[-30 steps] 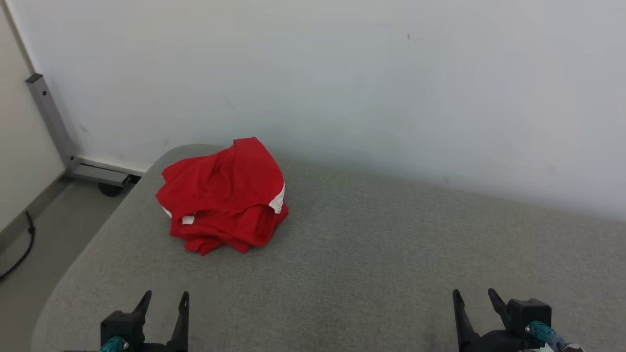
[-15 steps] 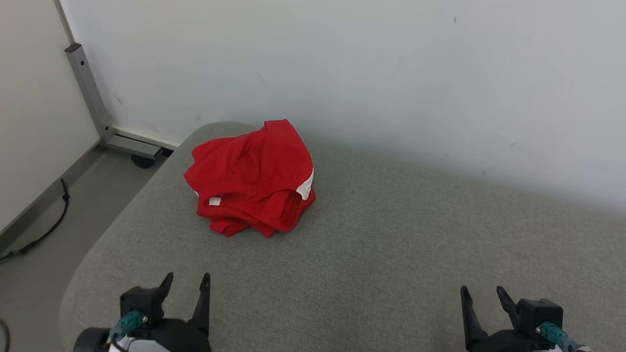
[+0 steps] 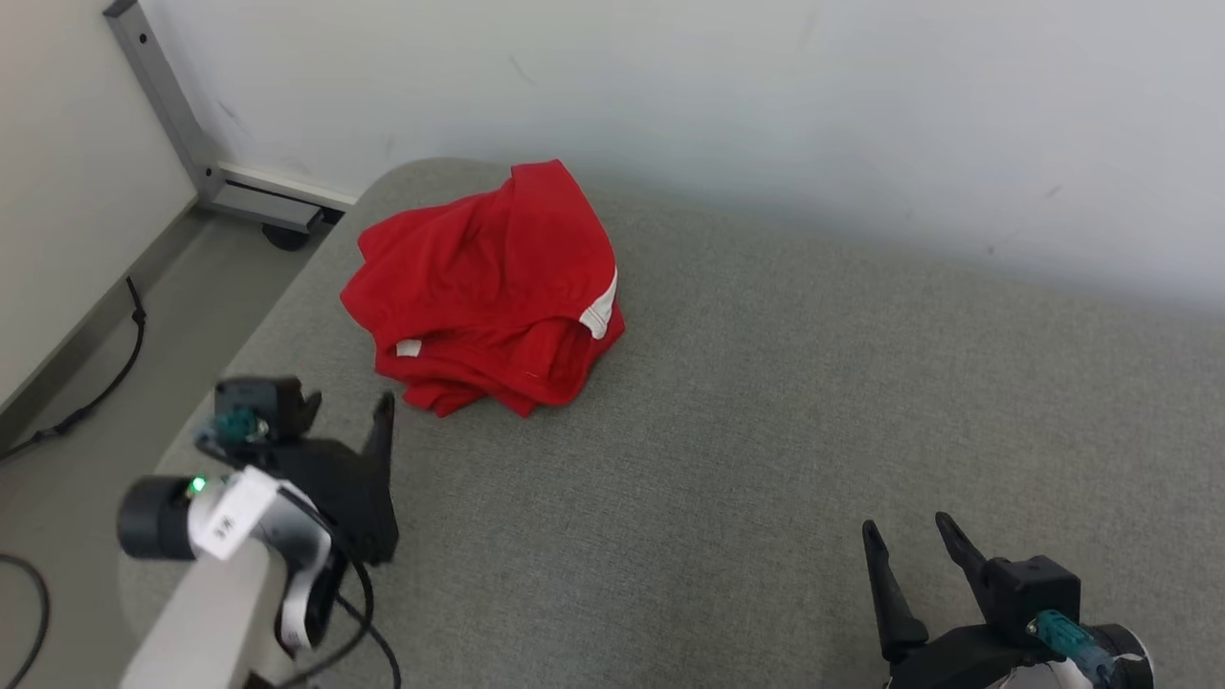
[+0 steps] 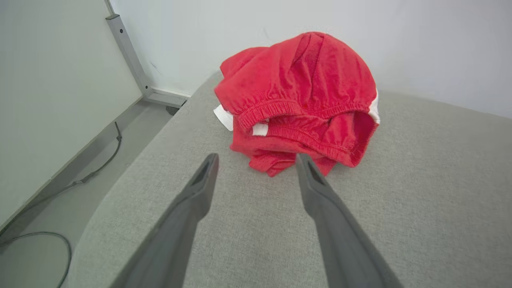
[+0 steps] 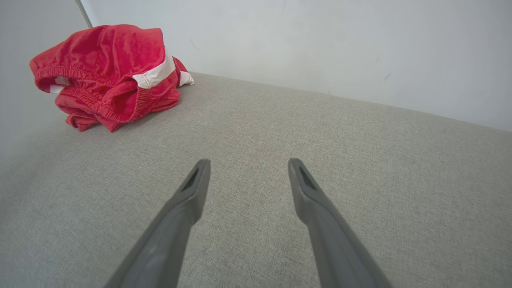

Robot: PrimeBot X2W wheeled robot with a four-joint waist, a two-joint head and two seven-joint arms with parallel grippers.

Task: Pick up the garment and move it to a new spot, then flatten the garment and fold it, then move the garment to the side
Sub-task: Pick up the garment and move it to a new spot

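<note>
My left gripper (image 4: pixel 257 160) points at the red garment (image 4: pixel 304 88), its two fingers spread wide with nothing between them. The garment sits in a crumpled heap on the grey cushion (image 4: pixel 420 192), near the cushion's rounded far corner. Its elastic waistband faces me, gathered and gaping. A small white label (image 4: pixel 260 129) shows at the band, and white trim peeks out on both sides. The left gripper's right fingertip overlaps the heap's near edge, but I cannot tell if it touches. Behind the heap is a pale wall (image 4: pixel 400 32). A grey metal post (image 4: pixel 128 56) leans at the left, and a dark cable (image 4: pixel 100 164) trails across the floor (image 4: pixel 80 208).
</note>
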